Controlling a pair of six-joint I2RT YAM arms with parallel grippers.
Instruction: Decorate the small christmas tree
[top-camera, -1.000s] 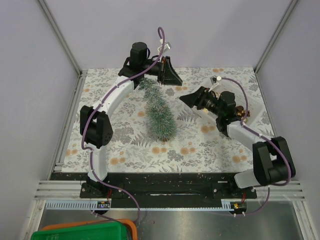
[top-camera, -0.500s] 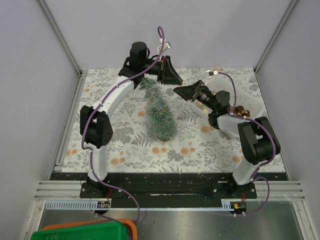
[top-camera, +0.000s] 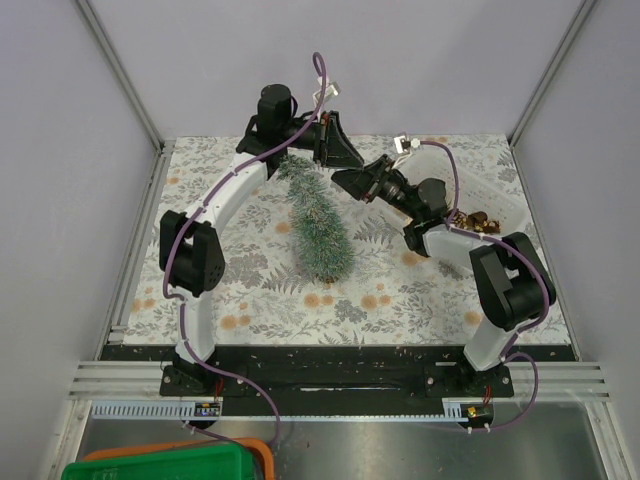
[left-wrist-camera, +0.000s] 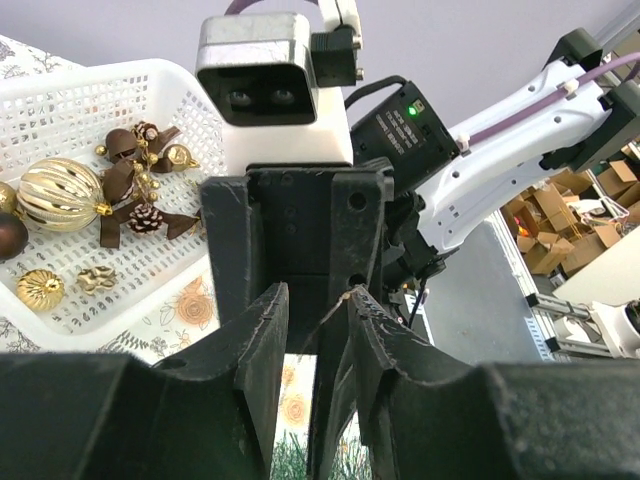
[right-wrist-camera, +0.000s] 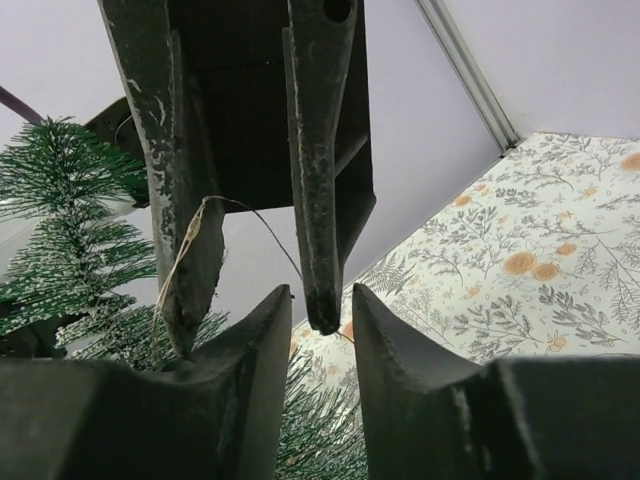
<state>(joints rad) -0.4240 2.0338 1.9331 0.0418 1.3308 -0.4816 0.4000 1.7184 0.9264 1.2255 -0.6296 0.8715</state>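
The small christmas tree (top-camera: 318, 225) leans on the floral cloth, its top toward the back; its bristles also show in the right wrist view (right-wrist-camera: 70, 240). My left gripper (top-camera: 352, 162) hangs just right of the treetop, jaws apart. A thin tan thread (right-wrist-camera: 190, 250) runs along one of its fingers and arcs across to the other. My right gripper (top-camera: 342, 178) meets it tip to tip. In the right wrist view my right gripper (right-wrist-camera: 320, 295) is open, with one left fingertip (right-wrist-camera: 322, 300) between its jaws. In the left wrist view my left gripper (left-wrist-camera: 315, 292) is open around a right finger.
A white mesh basket (top-camera: 500, 190) at the back right holds gold and brown baubles (top-camera: 478, 220). It shows in the left wrist view (left-wrist-camera: 90, 110) with a ribbed gold bauble (left-wrist-camera: 55, 193) and pine cones. A green bin (top-camera: 160, 465) sits below the near edge.
My right gripper has swung up and left from beside the basket to meet the left gripper by the treetop. The left arm and the tree have not moved.
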